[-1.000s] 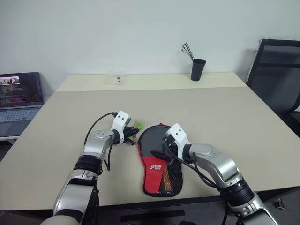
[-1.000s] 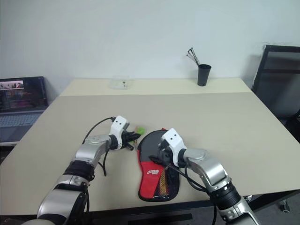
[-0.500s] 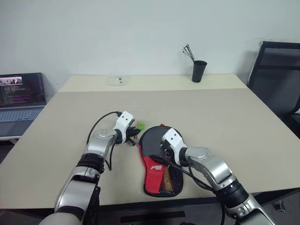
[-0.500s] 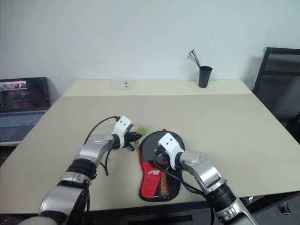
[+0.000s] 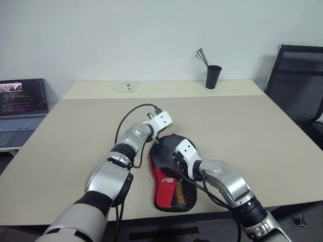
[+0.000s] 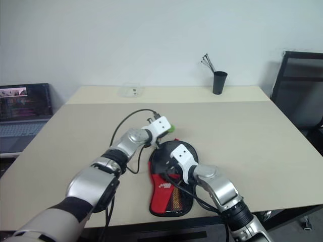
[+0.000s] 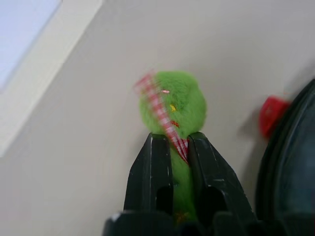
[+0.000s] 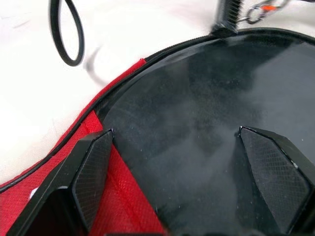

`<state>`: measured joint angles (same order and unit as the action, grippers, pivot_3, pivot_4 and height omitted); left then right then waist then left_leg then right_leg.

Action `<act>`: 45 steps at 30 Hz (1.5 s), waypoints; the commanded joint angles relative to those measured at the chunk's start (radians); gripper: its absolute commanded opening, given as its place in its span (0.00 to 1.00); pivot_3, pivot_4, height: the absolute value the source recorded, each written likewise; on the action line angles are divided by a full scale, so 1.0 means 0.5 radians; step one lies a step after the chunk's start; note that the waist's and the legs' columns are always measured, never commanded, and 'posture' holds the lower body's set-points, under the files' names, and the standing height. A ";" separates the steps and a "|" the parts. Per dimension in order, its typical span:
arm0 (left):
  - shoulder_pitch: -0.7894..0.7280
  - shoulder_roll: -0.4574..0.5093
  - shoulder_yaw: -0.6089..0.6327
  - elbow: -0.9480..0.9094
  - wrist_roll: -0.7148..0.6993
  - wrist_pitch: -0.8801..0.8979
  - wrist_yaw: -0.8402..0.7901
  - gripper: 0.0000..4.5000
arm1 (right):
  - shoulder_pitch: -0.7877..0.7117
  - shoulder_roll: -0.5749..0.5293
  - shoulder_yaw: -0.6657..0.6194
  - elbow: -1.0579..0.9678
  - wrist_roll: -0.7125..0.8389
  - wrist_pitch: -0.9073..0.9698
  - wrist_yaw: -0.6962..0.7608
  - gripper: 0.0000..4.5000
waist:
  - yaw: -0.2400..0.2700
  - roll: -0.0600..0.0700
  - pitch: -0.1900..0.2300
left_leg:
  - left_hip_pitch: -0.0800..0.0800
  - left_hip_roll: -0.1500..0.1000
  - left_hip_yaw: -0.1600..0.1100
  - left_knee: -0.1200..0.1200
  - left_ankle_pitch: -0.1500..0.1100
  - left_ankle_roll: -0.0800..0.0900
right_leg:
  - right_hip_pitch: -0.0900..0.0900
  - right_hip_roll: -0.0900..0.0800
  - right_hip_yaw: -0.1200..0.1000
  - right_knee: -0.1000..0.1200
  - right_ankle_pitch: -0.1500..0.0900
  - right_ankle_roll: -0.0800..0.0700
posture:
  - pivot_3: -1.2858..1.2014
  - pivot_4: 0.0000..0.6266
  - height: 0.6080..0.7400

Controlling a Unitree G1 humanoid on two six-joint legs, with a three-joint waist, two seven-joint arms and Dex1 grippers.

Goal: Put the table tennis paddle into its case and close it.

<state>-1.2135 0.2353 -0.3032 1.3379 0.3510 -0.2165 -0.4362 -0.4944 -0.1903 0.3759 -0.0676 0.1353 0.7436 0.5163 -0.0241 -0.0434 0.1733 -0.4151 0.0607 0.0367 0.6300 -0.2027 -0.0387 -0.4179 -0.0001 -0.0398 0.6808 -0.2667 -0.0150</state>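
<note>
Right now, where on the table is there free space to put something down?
The table is bare between the case and the right edge, and across the middle up to the black cup. The left part toward the laptop is free too. It is crowded around the case, where the left gripper pinches a green pompom and the right gripper stands open.

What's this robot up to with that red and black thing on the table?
It is packing a paddle into its case. The paddle lies inside the case on the table. The left gripper is shut on a green fluffy charm by the case's top edge, seemingly the zipper pull. The right gripper hangs open over the case's black cover. The case is not yet closed.
</note>
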 commanded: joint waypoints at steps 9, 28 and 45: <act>-0.250 -0.289 -0.128 0.010 0.234 -0.293 0.151 0.02 | 0.096 0.003 0.041 0.031 -0.020 0.153 -0.035 1.00 | 0.014 0.000 0.000 | -0.001 -0.002 0.000 0.000 0.000 0.000 | 0.000 -0.001 0.000 0.000 0.000 0.000 | 0.52 0.24 1.00; -0.229 -0.457 -0.110 -0.007 0.231 -0.468 -0.064 0.02 | 0.095 -0.013 0.045 0.007 -0.036 0.161 -0.020 1.00 | 0.031 0.000 0.000 | -0.001 -0.002 0.000 0.000 0.000 0.000 | 0.000 -0.001 0.000 -0.001 0.000 0.000 | 0.52 0.24 1.00; -0.221 -0.303 0.004 -0.082 0.141 -0.569 -0.101 0.95 | 0.073 0.001 0.043 -0.019 -0.047 0.176 -0.021 1.00 | 0.031 0.000 0.000 | 0.000 -0.001 0.001 0.000 0.000 0.000 | 0.000 0.000 0.001 0.000 0.000 0.000 | 0.52 0.24 1.00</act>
<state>-1.2933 0.0635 -0.3341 1.3388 0.4549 -0.4882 -0.4915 -0.4834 -0.1869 0.3771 -0.1078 0.1107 0.7797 0.4972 -0.0084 -0.0432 0.1732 -0.4151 0.0601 0.0369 0.6301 -0.2027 -0.0386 -0.4180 -0.0002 -0.0394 0.6807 -0.2668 -0.0150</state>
